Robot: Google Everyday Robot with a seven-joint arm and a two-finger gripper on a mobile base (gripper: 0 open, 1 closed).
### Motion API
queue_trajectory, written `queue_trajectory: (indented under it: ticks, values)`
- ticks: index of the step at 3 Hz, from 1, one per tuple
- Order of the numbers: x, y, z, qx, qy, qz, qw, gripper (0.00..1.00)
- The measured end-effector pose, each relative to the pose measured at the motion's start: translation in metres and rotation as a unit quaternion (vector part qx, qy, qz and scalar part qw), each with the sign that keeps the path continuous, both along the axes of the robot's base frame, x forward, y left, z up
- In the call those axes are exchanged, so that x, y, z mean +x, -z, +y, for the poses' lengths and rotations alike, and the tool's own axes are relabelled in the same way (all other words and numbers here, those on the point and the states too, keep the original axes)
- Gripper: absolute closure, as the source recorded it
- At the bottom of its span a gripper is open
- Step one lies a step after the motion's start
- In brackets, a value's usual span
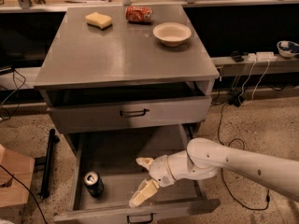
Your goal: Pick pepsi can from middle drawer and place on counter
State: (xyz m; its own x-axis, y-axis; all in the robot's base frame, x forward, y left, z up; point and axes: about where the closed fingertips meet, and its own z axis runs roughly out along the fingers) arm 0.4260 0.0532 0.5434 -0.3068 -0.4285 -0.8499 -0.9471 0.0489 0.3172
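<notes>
The pepsi can (94, 183) stands upright at the front left of the open middle drawer (126, 155), its silver lid showing. My gripper (140, 180) is inside the drawer, to the right of the can and apart from it. Its two cream fingers (144, 193) are spread open and hold nothing. The white arm reaches in from the right. The counter (117, 55) is the grey steel cabinet top above.
On the counter lie a yellow sponge (98, 19), a red soda can on its side (139, 14) and a cream bowl (172, 33). The taller upper drawer (131, 112) stands slightly open above. A black bar (46, 162) and a wooden box (14, 178) are on the floor at left.
</notes>
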Motion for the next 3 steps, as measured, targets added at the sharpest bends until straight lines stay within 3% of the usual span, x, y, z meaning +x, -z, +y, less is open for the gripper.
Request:
queue_trajectory:
  ticks: [1,2,3]
  values:
    - [-0.001,0.001,0.004,-0.002,-0.008,-0.003,1.0000,0.00]
    - [-0.005,0.008,0.029,-0.015,-0.057,-0.025,0.9980,0.00]
    - [-0.004,0.023,0.063,-0.020,-0.103,-0.054,0.9930,0.00]
